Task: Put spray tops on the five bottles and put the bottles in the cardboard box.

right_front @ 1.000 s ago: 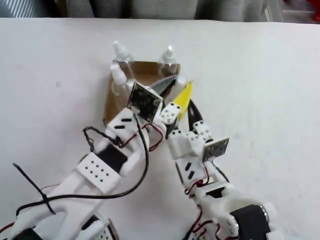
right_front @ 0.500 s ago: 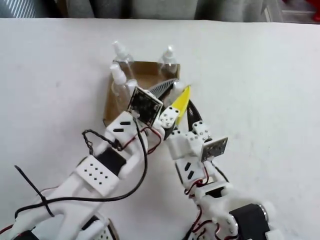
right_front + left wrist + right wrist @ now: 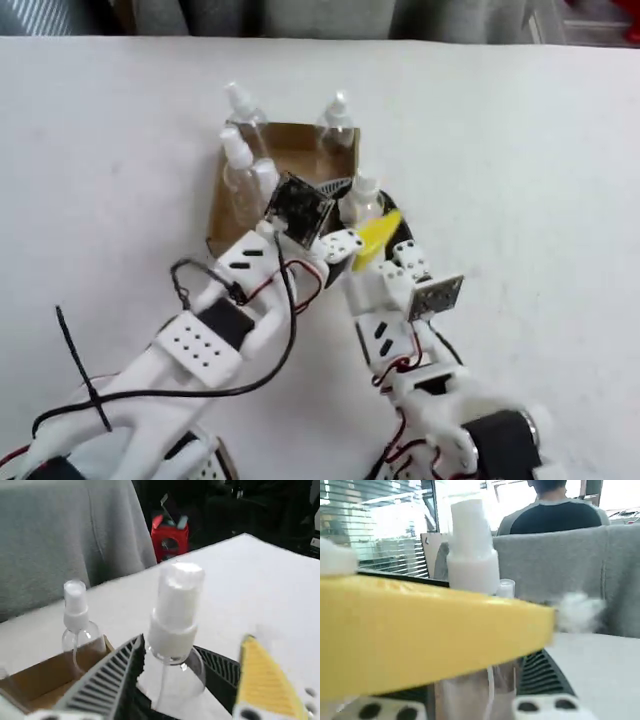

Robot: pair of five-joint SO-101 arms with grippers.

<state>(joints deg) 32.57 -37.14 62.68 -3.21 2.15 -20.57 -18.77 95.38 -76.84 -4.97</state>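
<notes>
While the right gripper [image 3: 376, 213] is closed on the capped bottle [image 3: 362, 200] at the near right corner of the cardboard box [image 3: 295, 150], hold the bottle upright. Raise it above the wall, then carry it left and far onto bare floor, clear of the three bottles [image 3: 238, 165] standing there. Whether the left gripper [image 3: 337, 187] grips cannot be determined, so back it off first.

On table [image 3: 520, 150], middle toward far edge: cardboard box [image 3: 290, 140]. In it: far-left bottle [image 3: 243, 108] and far-right bottle [image 3: 337, 122] in its far corners, third bottle [image 3: 238, 170] against left wall. At box's right wall: last bottle [image 3: 363, 200], between left gripper [image 3: 350, 190] jaws, right gripper [image 3: 385, 226] just beside.
</notes>
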